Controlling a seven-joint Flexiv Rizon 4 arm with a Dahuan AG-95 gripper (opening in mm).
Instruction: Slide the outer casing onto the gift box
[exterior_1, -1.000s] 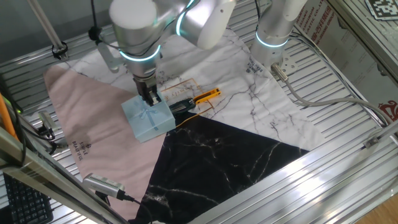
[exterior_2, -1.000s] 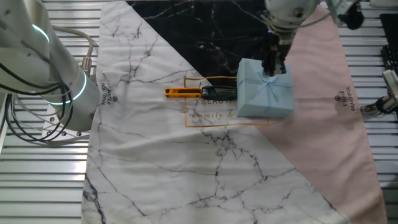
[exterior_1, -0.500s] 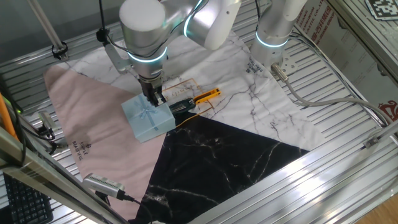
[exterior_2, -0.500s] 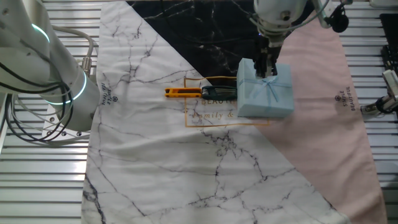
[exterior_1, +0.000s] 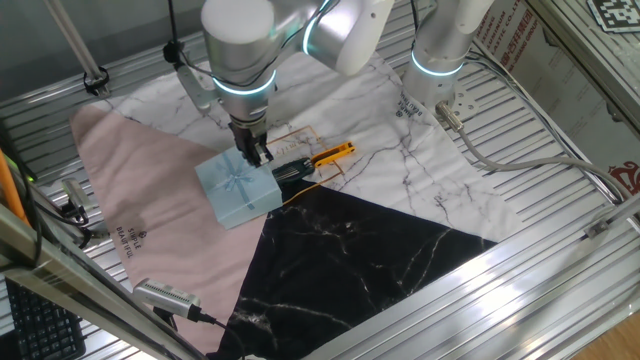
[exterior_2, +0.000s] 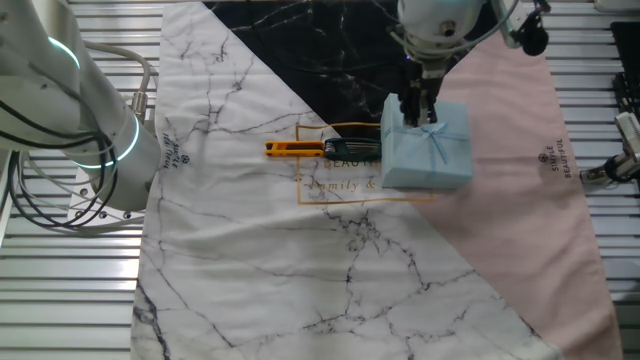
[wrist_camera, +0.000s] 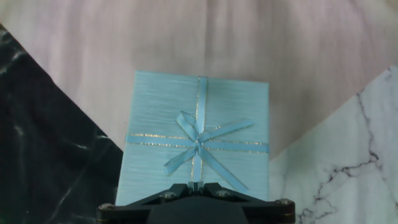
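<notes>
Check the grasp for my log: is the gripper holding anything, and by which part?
Nothing: the gripper is shut above the casing, near its edge.

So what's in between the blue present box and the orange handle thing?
A black tool head joins the orange handle and reaches the outer casing. The other fixed view shows it; the cloth's gold lettering lies below.

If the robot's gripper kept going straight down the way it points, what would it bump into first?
Probably the outer casing: the gripper points down at its top near the edge, though the exact height is hard to judge.
</notes>
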